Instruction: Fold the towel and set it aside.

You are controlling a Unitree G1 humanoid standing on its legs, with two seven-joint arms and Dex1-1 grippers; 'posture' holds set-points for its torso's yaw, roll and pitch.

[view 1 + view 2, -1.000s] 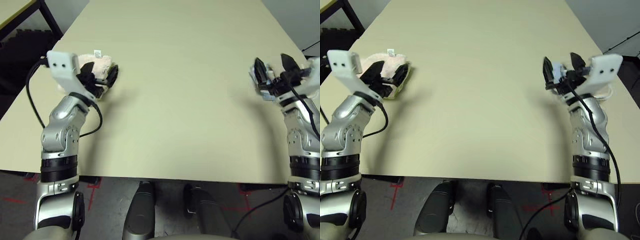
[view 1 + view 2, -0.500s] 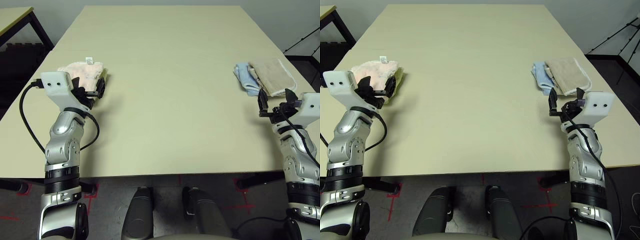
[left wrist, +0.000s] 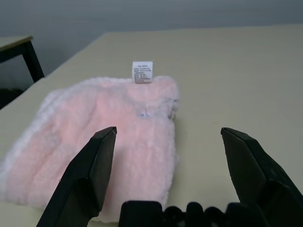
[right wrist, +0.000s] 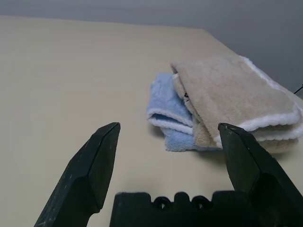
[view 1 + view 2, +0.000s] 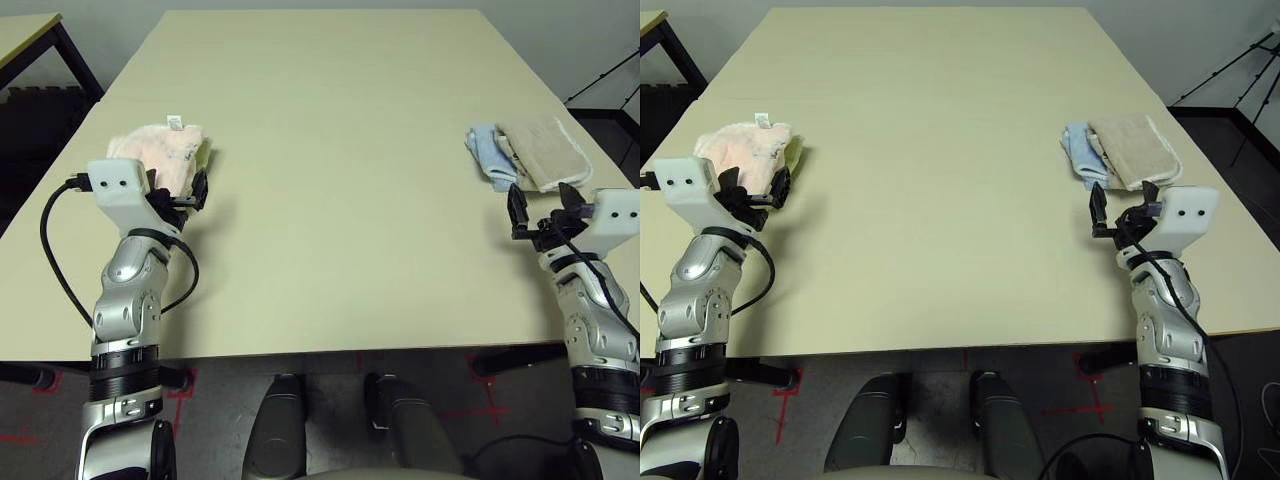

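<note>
The bench [image 5: 330,150] is a broad, smooth, pale beige slab, matte and bare across its middle. At its left edge the towel [image 3: 109,142] lies folded into a thick, fluffy pink pad with a white care label standing at its far edge, resting on a light green cloth [image 5: 797,153]. At the right edge a flat beige cloth [image 4: 232,101] with white trim overlaps a folded blue cloth [image 4: 166,113], both soft terry. The left tool [image 3: 165,156] stands wide apart and empty just short of the towel; the right tool [image 4: 165,156] is equally wide, holding nothing. The fold looks finished, but the plush pile is springy. A finger catching it could drag the stack off the bench.
</note>
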